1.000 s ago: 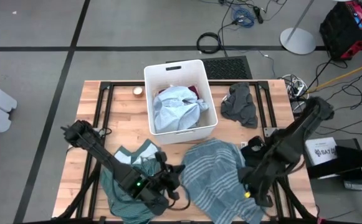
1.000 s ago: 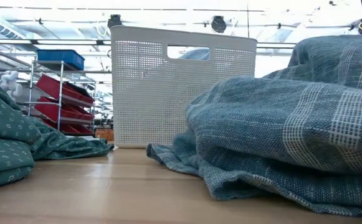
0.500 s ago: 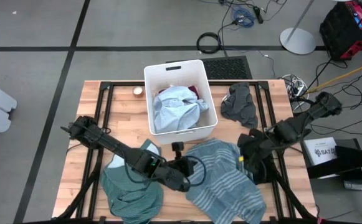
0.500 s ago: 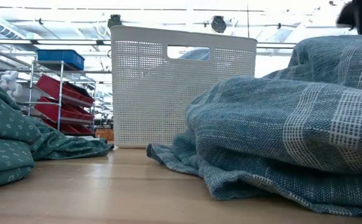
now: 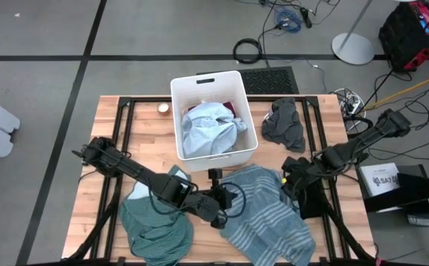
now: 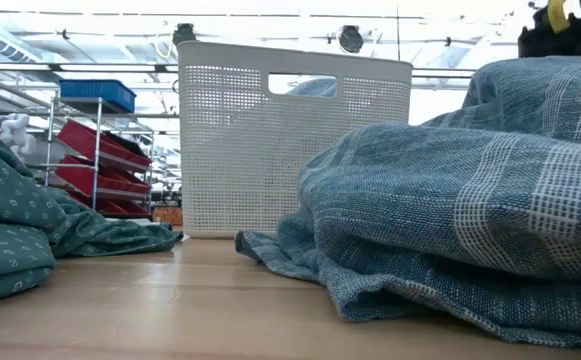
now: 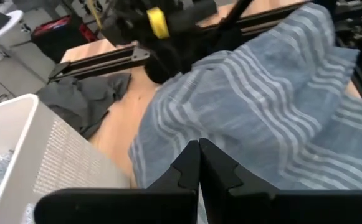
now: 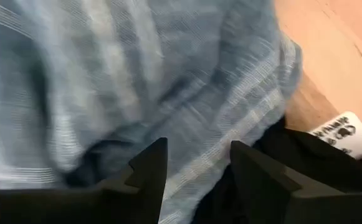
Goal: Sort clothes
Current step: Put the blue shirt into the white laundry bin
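A blue-grey striped garment [image 5: 262, 218] lies heaped on the table at the near right; it is the large mound in the low view [image 6: 450, 210]. To its left lies a teal green garment [image 5: 155, 229]. A dark grey piece [image 5: 284, 124] lies right of the white bin [image 5: 181, 85], which holds a light blue garment [image 5: 207, 129]. My left gripper [image 5: 229, 201] is shut at the striped garment's left edge [image 7: 168, 130]. My right gripper [image 5: 288, 183] is open over that garment's right edge [image 8: 187, 93], beside a black piece [image 8: 305, 155]. My left gripper's shut fingertips [image 7: 198, 163] point slantwise down toward the striped garment from the table's left. Whether they touch it I cannot tell. My right gripper's open fingers [image 8: 151, 167] point down over the striped garment's right edge and the black piece. Whether they touch the cloth I cannot tell.
A small round object [image 5: 163, 108] sits left of the bin. Bare wood [image 5: 144, 140] lies at the table's far left. Black frame rails [image 5: 118, 140] cross the tabletop. Shelving with red and blue bins [image 6: 90, 150] stands in the room beyond.
My left gripper has swung from over the teal garment toward the table's right and far side, reaching the striped garment's left edge, and stays shut. My right gripper has come down and gone toward the far edge, to the striped garment's right edge. The clothes lie as before.
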`<state>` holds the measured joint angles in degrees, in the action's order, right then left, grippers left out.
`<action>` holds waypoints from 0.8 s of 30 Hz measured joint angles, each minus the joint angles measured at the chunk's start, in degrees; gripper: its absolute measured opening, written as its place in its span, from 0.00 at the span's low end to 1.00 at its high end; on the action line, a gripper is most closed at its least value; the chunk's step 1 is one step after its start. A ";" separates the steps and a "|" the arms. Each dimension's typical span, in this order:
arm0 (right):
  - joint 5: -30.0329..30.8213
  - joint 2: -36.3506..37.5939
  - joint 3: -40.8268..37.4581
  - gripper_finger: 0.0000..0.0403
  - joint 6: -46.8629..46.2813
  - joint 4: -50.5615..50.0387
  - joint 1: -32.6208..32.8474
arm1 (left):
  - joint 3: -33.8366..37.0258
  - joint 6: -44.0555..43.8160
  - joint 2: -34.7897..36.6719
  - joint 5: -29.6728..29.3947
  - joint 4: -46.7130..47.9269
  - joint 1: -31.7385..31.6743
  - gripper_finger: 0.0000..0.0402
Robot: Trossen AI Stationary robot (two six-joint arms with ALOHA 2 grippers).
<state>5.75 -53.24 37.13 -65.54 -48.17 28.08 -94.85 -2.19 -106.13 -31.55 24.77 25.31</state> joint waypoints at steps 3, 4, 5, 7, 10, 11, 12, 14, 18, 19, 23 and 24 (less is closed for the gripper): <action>-0.08 -1.34 -0.89 0.41 0.26 -0.24 0.00 | 0.00 0.00 0.00 0.02 -0.47 -0.73 0.02; -0.08 -1.77 -0.92 0.41 0.62 0.16 0.00 | 0.00 -0.02 0.00 0.07 -0.44 -0.99 0.02; -0.08 -2.12 -0.92 0.41 1.11 0.82 0.00 | 0.00 -0.05 0.00 0.30 -0.44 -1.14 0.02; -0.08 -2.55 -0.92 0.38 1.97 2.19 0.00 | 0.00 -0.05 -0.01 0.53 -0.48 -1.35 0.02; 0.14 -2.70 -0.87 0.23 4.71 5.46 0.02 | 0.00 -0.02 0.00 1.41 -0.76 -1.69 0.02; 0.21 -2.70 -0.75 0.16 5.72 5.98 0.02 | 0.00 -0.02 0.00 1.48 -0.98 -1.73 0.02; 0.30 -2.70 -0.50 0.08 6.97 6.21 0.02 | 0.00 0.17 0.00 1.49 -1.28 -1.81 0.02; 0.73 -2.70 0.65 0.03 8.62 6.06 0.02 | 0.00 1.21 -0.01 1.56 -2.23 -1.85 0.02; 1.37 -2.19 6.33 0.00 11.16 4.66 0.02 | 0.00 1.95 0.00 1.57 -2.63 -1.94 0.02; 1.39 -1.97 8.91 0.00 12.56 4.26 0.02 | 0.00 2.69 -0.02 1.60 -2.85 -1.98 0.02; 1.99 -1.87 21.87 0.00 18.82 1.59 0.45 | 0.00 4.60 0.00 1.60 -4.45 -2.00 0.02; 2.67 -1.88 25.26 0.00 20.36 1.49 0.73 | 0.00 4.93 0.00 1.63 -4.99 -2.03 0.02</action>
<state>8.42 -55.13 62.39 -45.18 -46.68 28.81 -94.85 2.73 -106.13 -29.92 19.78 23.28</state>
